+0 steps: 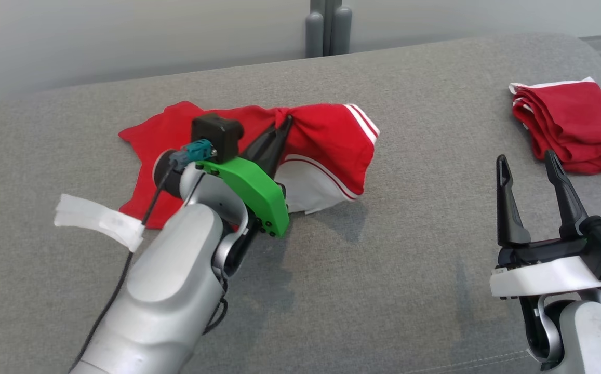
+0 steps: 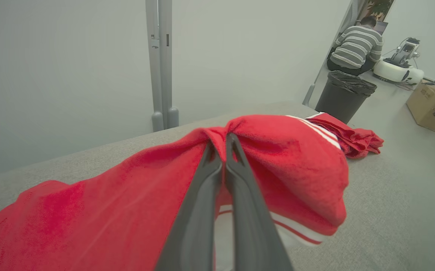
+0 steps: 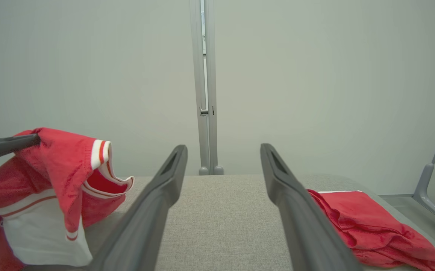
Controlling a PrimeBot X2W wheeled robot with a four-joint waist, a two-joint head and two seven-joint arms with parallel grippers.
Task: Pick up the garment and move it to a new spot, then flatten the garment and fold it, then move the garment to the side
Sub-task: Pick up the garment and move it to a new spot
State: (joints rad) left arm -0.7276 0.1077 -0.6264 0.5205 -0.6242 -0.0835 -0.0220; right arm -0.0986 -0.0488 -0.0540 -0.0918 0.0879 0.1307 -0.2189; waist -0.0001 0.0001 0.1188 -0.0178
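The garment (image 1: 326, 140), red with white stripes and a white panel, lies on the grey cushioned surface (image 1: 383, 249) left of centre. My left gripper (image 1: 281, 122) is shut on a bunched fold of it, and the pinched part is raised off the surface while the rest trails down to the left. In the left wrist view the two fingers meet on the red cloth (image 2: 277, 158) at the gripper (image 2: 223, 142). The right wrist view shows the lifted garment (image 3: 63, 162) hanging at the left. My right gripper (image 1: 526, 160) stands open and holds nothing at the lower right (image 3: 223, 148).
A second red garment (image 1: 575, 124) lies bundled at the surface's right end (image 3: 367, 222). Beyond the surface are a grey post (image 1: 328, 28), a black bin (image 2: 345, 94), a cardboard box (image 2: 431, 109) and a seated person (image 2: 356, 45).
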